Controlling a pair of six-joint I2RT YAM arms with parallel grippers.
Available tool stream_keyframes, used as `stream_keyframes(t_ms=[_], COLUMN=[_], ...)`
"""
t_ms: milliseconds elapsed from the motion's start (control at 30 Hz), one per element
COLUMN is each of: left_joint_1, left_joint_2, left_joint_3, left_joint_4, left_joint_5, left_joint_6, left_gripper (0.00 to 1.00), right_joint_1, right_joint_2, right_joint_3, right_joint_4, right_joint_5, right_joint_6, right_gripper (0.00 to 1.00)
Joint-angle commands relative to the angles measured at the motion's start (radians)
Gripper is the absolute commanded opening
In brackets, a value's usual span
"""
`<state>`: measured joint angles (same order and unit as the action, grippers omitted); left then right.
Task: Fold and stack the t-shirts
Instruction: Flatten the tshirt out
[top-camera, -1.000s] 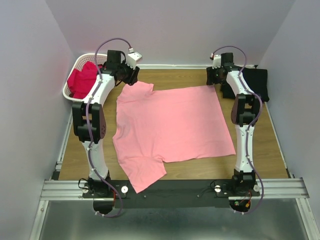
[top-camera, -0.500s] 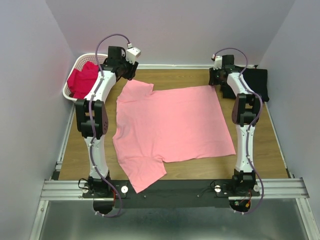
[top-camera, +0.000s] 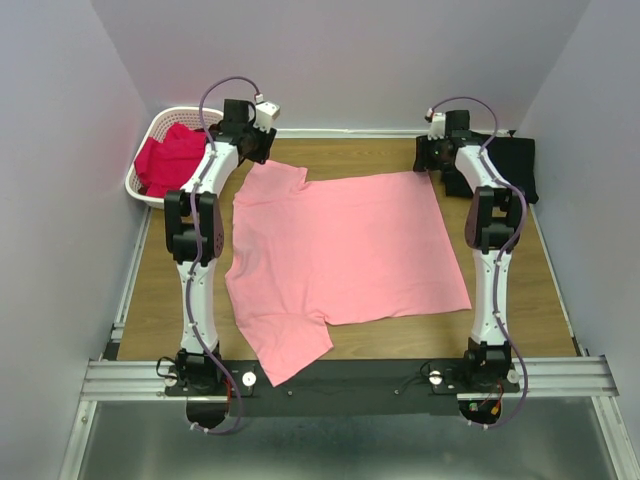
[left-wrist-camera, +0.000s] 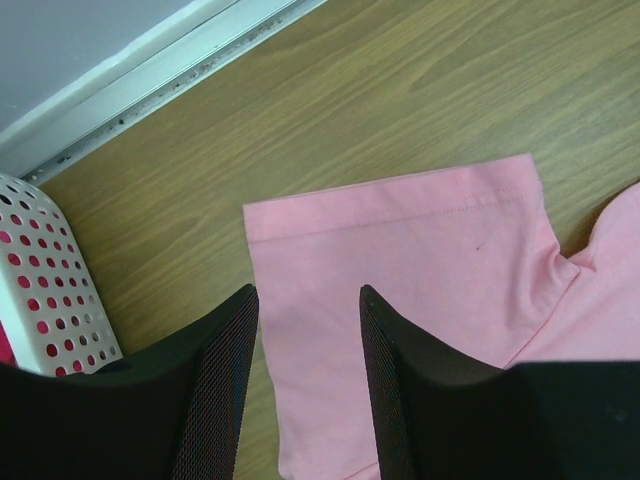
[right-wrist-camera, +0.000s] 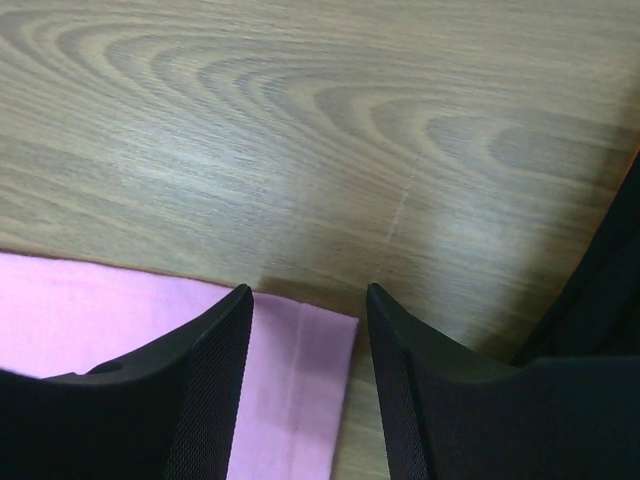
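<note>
A salmon-pink t-shirt (top-camera: 340, 250) lies spread flat on the wooden table. My left gripper (top-camera: 262, 150) is open above its far-left sleeve (left-wrist-camera: 400, 250), with the sleeve's edge between the fingers (left-wrist-camera: 225, 400). My right gripper (top-camera: 432, 160) is open above the shirt's far-right hem corner (right-wrist-camera: 310, 370). A black t-shirt (top-camera: 505, 165) lies folded at the far right; its edge shows in the right wrist view (right-wrist-camera: 610, 290). Magenta-red t-shirts (top-camera: 168, 158) are piled in the basket.
A white slotted basket (top-camera: 140, 185) stands at the far left corner; its wall shows in the left wrist view (left-wrist-camera: 50, 290). The back wall's white baseboard (left-wrist-camera: 150, 70) runs just beyond the sleeve. Side walls close in the table.
My left arm has stretched farther back and slightly right, bringing its gripper over the sleeve. My right gripper has shifted only a little. The shirt has not moved.
</note>
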<state>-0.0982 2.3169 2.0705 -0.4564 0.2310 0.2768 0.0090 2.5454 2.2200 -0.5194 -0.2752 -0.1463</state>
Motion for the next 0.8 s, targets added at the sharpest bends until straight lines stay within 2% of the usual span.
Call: stream_keyframes(t_ms=[0,367,767], left_joint_1=[0.008,0.006,0.006], left_joint_2=[-0.031,-0.059,-0.028], left_joint_3=[-0.027,-0.049,-0.03], left_joint_4=[0.019,0.022,0.022], left_joint_5=[-0.009,-0.001,0.001], left_joint_6=[-0.019,-0.01,-0.028], left_gripper=[0.54,0.54,0.54], right_joint_1=[-0.027,-0.037,-0.014], right_joint_2=[-0.025,-0.06,0.012], right_joint_3=[0.001,-0.063,-0.017], right_joint_4=[-0.08,-0.097,-0.096], right_joint_5=[-0.067,-0.049,0.039], right_joint_6=[0.098,0.087,0.04], right_gripper=[0.56,0.54,0.52])
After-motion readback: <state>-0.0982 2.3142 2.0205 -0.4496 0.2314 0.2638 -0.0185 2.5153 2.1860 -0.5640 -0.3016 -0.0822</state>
